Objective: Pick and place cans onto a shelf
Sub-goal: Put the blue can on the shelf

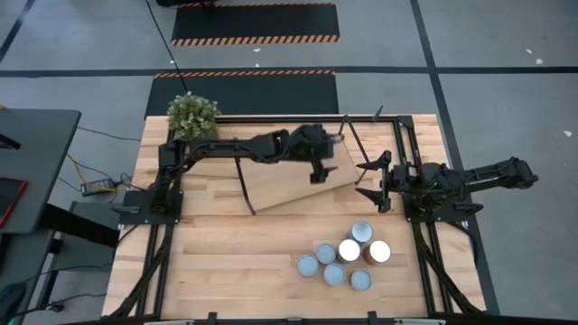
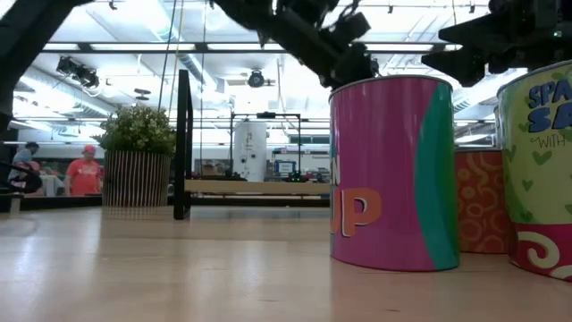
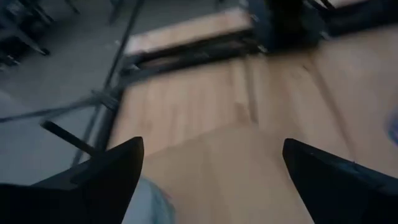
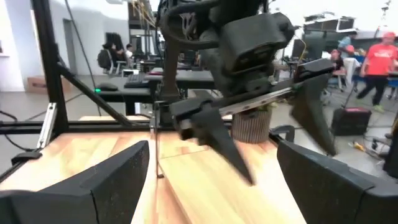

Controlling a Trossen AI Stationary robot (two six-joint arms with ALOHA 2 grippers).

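Several cans (image 1: 346, 257) stand upright in a cluster on the tabletop near its front edge, two of them white-topped (image 1: 378, 251). In the low view a yellow-green can (image 2: 393, 170) stands nearest. The shelf (image 1: 280, 181) lies at a slant on the middle of the table, with black frames at its short ends. My left gripper (image 1: 318, 171) is open and empty, its fingers pointing more sideways than down over the shelf's right part (image 3: 230, 174); the right wrist view shows it too (image 4: 280, 143). My right gripper (image 1: 372, 181) is open and empty just right of the shelf. A pale blurred shape (image 3: 149, 202) lies by one left finger; I cannot tell what it is.
A potted green plant (image 1: 192, 115) stands at the table's far left corner. Black rails (image 1: 406, 153) run along the table's right side and far edge. People and desks (image 4: 379, 62) show in the room beyond the table.
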